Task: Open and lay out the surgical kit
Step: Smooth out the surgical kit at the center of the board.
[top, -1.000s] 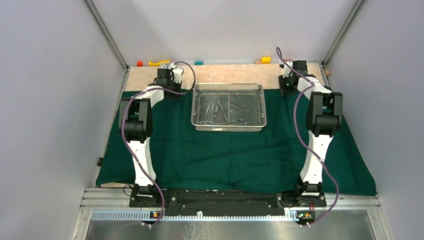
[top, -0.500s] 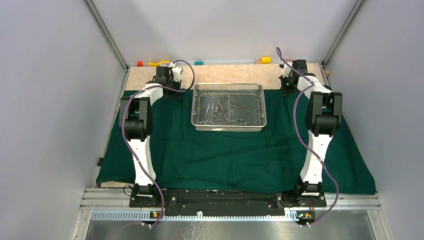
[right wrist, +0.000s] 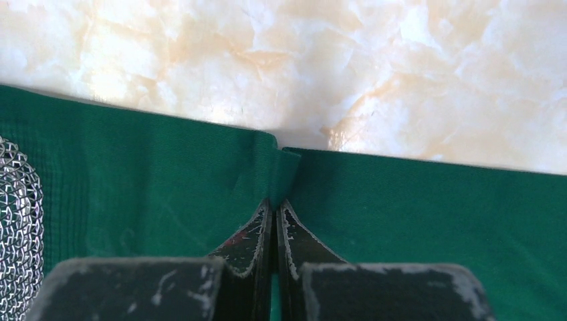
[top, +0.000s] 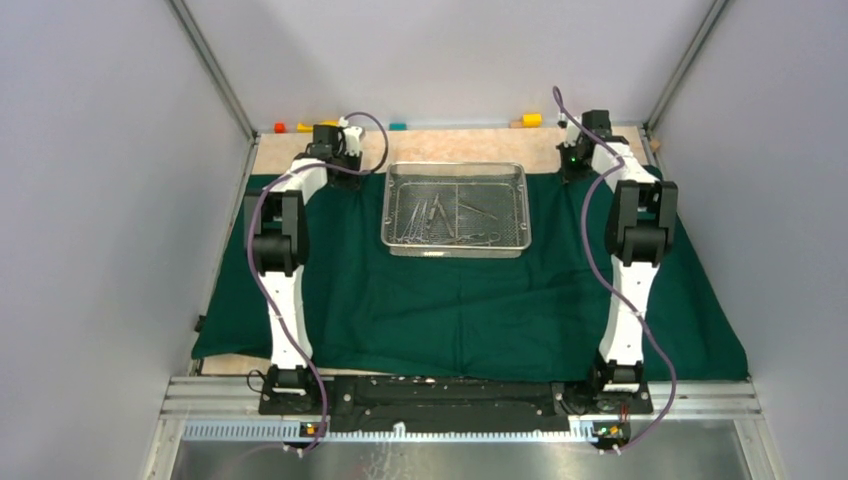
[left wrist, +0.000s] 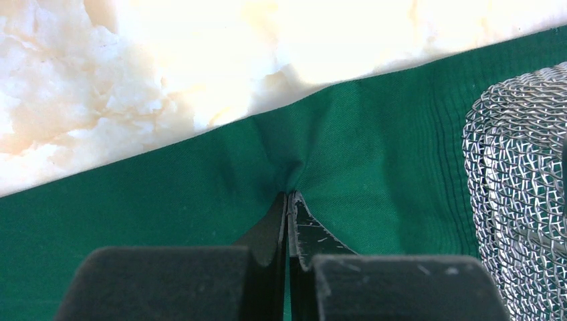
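Observation:
The dark green cloth [top: 470, 310] lies spread over the table. The silver wire-mesh tray [top: 456, 170] stands on its far middle with several steel instruments [top: 440, 222] inside. My left gripper [top: 343, 172] is at the cloth's far edge, left of the tray, shut on a pinched fold of cloth [left wrist: 294, 167]. My right gripper [top: 570, 165] is at the far edge, right of the tray, shut on a fold of cloth [right wrist: 271, 160]. The tray's mesh wall shows at the right of the left wrist view [left wrist: 521, 180] and at the left of the right wrist view [right wrist: 17, 221].
Bare marble-patterned tabletop [top: 450, 145] runs beyond the cloth's far edge. Small coloured blocks [top: 318, 126] sit along the back wall. Grey enclosure walls close in on both sides. The cloth's near edge lies by the arm bases.
Both grippers have moved toward the far wall, pulling the cloth's far edge and the tray on it a little farther back.

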You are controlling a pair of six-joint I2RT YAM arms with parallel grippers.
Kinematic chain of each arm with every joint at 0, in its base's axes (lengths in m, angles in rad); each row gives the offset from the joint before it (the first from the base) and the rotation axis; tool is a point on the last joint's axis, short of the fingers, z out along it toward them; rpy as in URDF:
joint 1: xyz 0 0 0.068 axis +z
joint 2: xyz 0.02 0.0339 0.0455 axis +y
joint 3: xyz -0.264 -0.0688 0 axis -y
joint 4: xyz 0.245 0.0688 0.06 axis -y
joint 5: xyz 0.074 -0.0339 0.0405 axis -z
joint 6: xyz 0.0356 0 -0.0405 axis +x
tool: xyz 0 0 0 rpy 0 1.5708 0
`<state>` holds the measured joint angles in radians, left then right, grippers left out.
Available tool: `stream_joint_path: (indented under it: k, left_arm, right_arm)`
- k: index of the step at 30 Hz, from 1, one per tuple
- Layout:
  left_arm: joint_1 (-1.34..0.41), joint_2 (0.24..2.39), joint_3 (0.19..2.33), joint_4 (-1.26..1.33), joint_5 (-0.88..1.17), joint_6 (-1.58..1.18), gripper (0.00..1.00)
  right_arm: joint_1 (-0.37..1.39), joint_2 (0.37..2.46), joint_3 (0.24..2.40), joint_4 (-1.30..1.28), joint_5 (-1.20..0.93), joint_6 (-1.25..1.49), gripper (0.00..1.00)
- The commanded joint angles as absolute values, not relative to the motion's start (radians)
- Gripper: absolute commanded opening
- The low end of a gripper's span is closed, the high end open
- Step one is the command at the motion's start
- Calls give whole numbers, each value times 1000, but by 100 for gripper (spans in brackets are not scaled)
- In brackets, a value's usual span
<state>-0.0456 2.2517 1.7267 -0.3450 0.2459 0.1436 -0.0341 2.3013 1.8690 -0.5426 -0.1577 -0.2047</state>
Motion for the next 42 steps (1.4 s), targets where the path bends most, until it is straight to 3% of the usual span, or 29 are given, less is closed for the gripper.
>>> stream_joint_path:
  k: [1, 16, 30, 42]
  left_arm:
    - [-6, 2315, 1761, -360, 162, 147, 0]
    - [33, 2364, 1835, -374, 148, 145, 0]
    - [36, 2404, 1915, -364, 146, 157, 0]
    - [36, 2452, 2018, -390, 135, 162, 0]
  right_arm:
    - [-29, 2342, 1977, -541, -117, -185, 0]
    - [-29, 2460, 2154, -598, -86, -186, 0]
    - [-28, 2377, 2016, -541, -17, -193, 0]
    - [-29, 2434, 2113, -586, -5, -196, 0]
